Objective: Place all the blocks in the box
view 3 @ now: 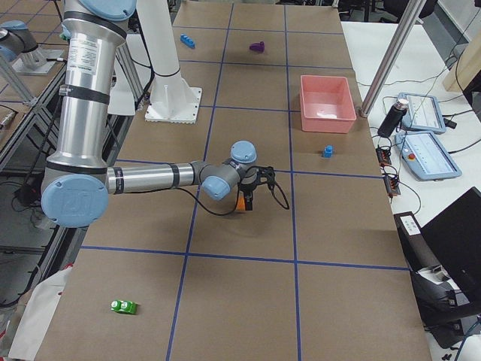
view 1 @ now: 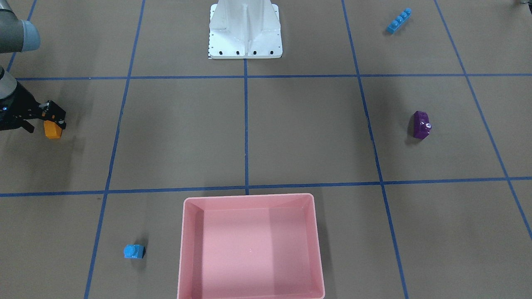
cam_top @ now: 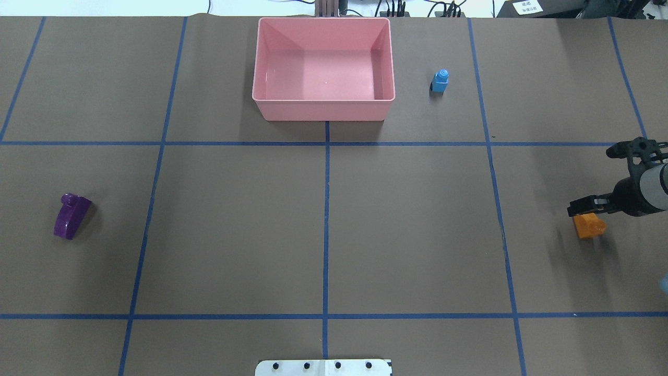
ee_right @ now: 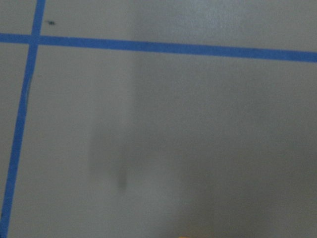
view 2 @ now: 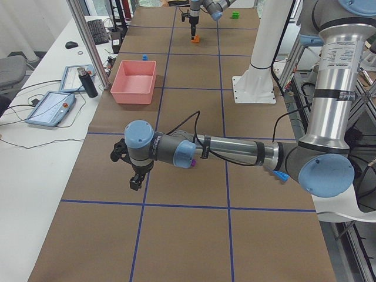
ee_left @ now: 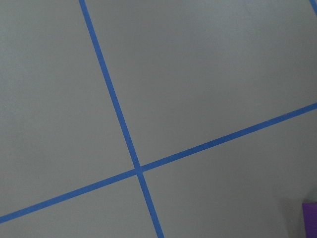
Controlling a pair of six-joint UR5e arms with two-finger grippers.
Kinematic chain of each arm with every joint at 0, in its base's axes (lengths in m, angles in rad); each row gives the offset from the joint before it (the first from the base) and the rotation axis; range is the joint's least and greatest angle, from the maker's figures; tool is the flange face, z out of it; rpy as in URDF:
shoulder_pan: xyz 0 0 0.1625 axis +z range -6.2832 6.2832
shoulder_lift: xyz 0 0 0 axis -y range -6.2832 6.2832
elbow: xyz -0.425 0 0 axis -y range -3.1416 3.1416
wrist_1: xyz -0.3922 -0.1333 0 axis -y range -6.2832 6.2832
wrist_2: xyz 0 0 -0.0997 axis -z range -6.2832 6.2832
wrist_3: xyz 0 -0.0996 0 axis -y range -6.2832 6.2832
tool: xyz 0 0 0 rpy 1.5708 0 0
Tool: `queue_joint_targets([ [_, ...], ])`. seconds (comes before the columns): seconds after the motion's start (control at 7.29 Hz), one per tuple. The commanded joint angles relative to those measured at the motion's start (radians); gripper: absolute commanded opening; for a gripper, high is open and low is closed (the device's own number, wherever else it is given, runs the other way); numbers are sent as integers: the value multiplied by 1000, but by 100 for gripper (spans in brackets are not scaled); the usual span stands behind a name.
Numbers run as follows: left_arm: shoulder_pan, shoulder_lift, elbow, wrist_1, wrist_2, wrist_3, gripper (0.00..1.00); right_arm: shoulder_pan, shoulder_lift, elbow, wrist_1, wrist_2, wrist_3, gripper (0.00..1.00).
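The orange block (view 1: 52,129) (cam_top: 588,226) sits on the table at my right side. My right gripper (view 1: 52,120) (cam_top: 584,209) hangs just over it, pointing down, and its jaws look open on either side of the block. The small light-blue block (view 1: 134,251) (cam_top: 440,81) stands beside the empty pink box (view 1: 249,196) (cam_top: 323,110). The purple block (view 1: 421,124) (cam_top: 71,215) lies on my left side. The long light-blue block (view 1: 399,20) lies near the robot's base. The green block (view 3: 124,306) lies far off on the right. My left gripper (view 2: 134,176) shows only in the exterior left view, so I cannot tell its state.
The white robot base (view 1: 245,31) (cam_top: 323,367) stands at the table's near middle edge. Blue tape lines divide the brown table (cam_top: 235,224) into squares. Tablets and a dark bottle (view 2: 88,82) lie on the side table beyond the box.
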State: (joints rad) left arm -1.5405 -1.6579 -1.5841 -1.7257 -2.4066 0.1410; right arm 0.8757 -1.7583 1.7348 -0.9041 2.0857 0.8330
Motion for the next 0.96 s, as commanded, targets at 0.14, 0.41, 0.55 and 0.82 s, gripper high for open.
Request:
queue_joint_targets([
  [0.14,5,3,1,-18,0,-1,100,-37,-27,-3,-1,-19,5,9],
  [0.41,5,4,1,-20,0,-1,100,-38,-24,0,-1,-21,3,0],
  [0.55,5,4,1,-20,0,0,100,-38,-12,17,-1,-12,3,0],
  [0.82,5,4,3,-20,0,0,100,59,88,54,-31,26,6,0],
])
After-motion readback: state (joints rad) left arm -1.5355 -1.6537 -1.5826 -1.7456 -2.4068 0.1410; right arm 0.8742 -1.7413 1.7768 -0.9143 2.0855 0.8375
